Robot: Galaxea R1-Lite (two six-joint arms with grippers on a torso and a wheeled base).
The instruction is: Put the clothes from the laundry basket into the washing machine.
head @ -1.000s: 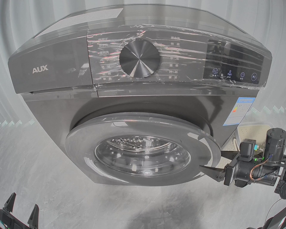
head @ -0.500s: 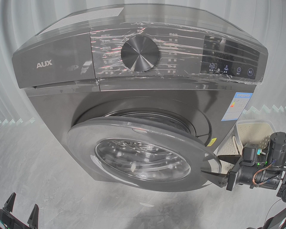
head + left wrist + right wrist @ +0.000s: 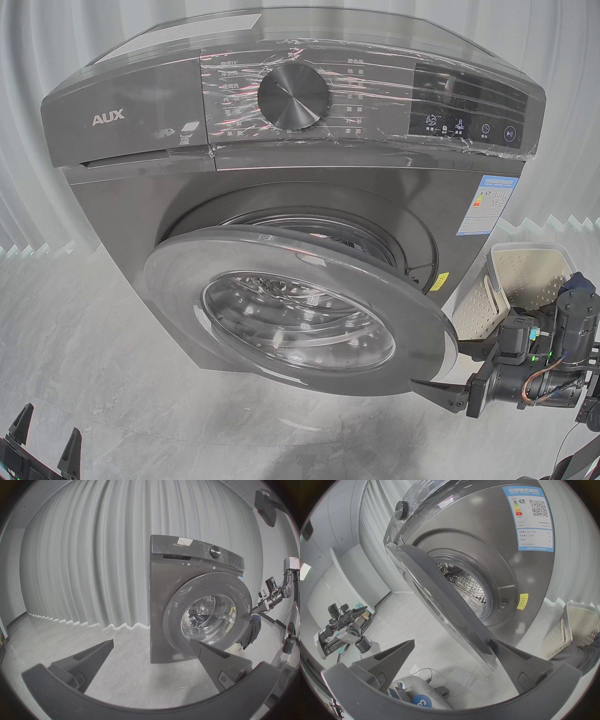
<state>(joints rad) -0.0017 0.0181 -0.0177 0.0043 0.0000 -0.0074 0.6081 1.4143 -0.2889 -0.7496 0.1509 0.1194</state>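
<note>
Pale marbled floor (image 3: pixel 94 375), grey pleated curtains (image 3: pixel 78 558) behind. Washing machine (image 3: pixel 312 181) faced the robot, its round door (image 3: pixel 300 312) part-way open, hinged on the robot's left, free edge swung out to the right; steel drum (image 3: pixel 465 586) showed in the gap. Right gripper (image 3: pixel 435 362) sat at that free edge, released, fingers spread either side of the rim with one close against it, gripping nothing. Laundry basket (image 3: pixel 475 312) stood on the floor just beside the machine's right flank, beyond the right gripper; dark clothes (image 3: pixel 575 656) draped over its rim. Right arm was much the nearer to both. Left gripper (image 3: pixel 50 422) hung low, well apart on the left, released and empty. Door likely needs a wider swing before loading.
</note>
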